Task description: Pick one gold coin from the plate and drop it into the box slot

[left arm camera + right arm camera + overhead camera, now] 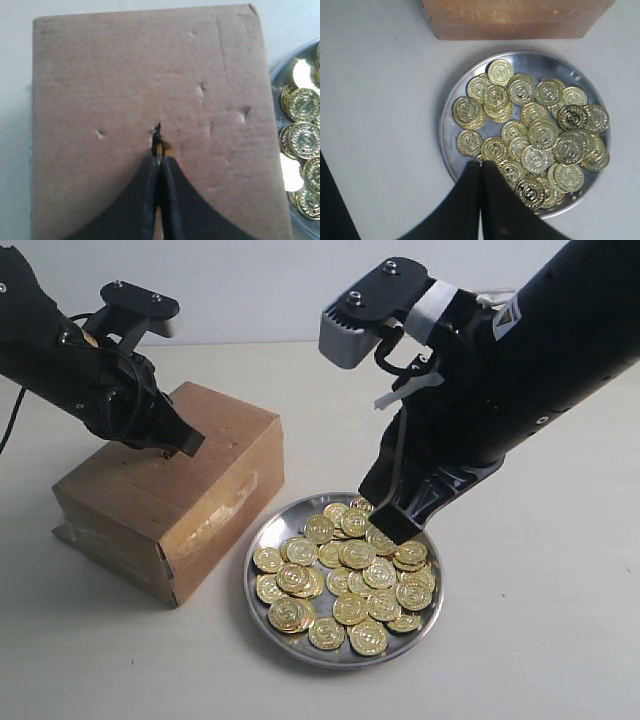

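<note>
The brown cardboard box (170,505) stands left of the silver plate (262,625), which holds several gold coins (350,580). My left gripper (190,445) is over the box top, shut on a gold coin (159,150) held edge-on. In the left wrist view that gripper (159,159) has the coin's edge right at the dark slot (158,129) in the box (100,75). My right gripper (392,530) hangs over the plate's far side, shut. The right wrist view shows its tips (480,163) above the coins (540,135) near the plate (555,65) rim.
The box and plate sit close together on a pale tabletop (540,640). The box's side (510,20) lies just beyond the plate in the right wrist view. The right arm's bulky black body (520,370) leans over the plate from the right.
</note>
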